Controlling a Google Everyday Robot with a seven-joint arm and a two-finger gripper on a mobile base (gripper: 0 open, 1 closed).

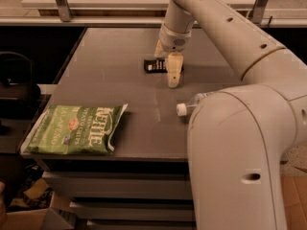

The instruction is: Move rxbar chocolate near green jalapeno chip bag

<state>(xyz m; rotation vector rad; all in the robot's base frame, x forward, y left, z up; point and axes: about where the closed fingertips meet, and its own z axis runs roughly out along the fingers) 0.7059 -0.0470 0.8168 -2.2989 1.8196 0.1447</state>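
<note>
one flat black rxbar chocolate (154, 65), gripper (166, 68) parted wide astride it, crinkly green jalapeno chip bag (76, 129) well apart

**Rxbar** (154, 65): a small, flat black wrapper with a row of white lettering. It is lying flat at the far middle of the table (120, 80), with its right end hidden behind the gripper (169, 66), which is hanging directly over it.

**Chip bag** (76, 129): a large, crinkly green bag with white "Kettle" lettering and white ends. It is lying flat, face up, at the table's near left corner, reaching the front edge, well apart from the rxbar.
</note>
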